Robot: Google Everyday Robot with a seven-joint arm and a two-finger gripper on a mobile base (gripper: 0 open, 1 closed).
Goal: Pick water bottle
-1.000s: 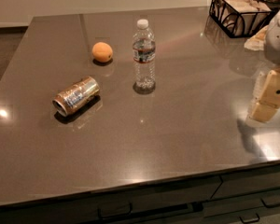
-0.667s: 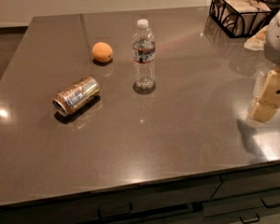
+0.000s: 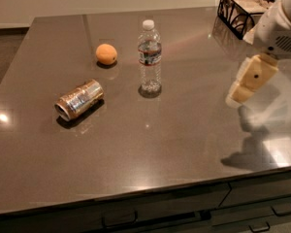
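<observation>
Because the water bottle (image 3: pixel 150 57) stands tall and narrow near the middle of the tabletop (image 3: pixel 160 144), an approach that arrives off-centre would likely tip it, and its thin ribbed wall may buckle or slip if it is squeezed too high. The gripper (image 3: pixel 238 95) hangs empty over the tabletop's right side, well apart from the bottle; whether its jaws are parted or closed cannot be told. The bottle is upright and clear, with a white cap and a dark, red-edged label band. An orange (image 3: pixel 106 54) sits near it, and a can (image 3: pixel 79 99) lies further forward.
</observation>
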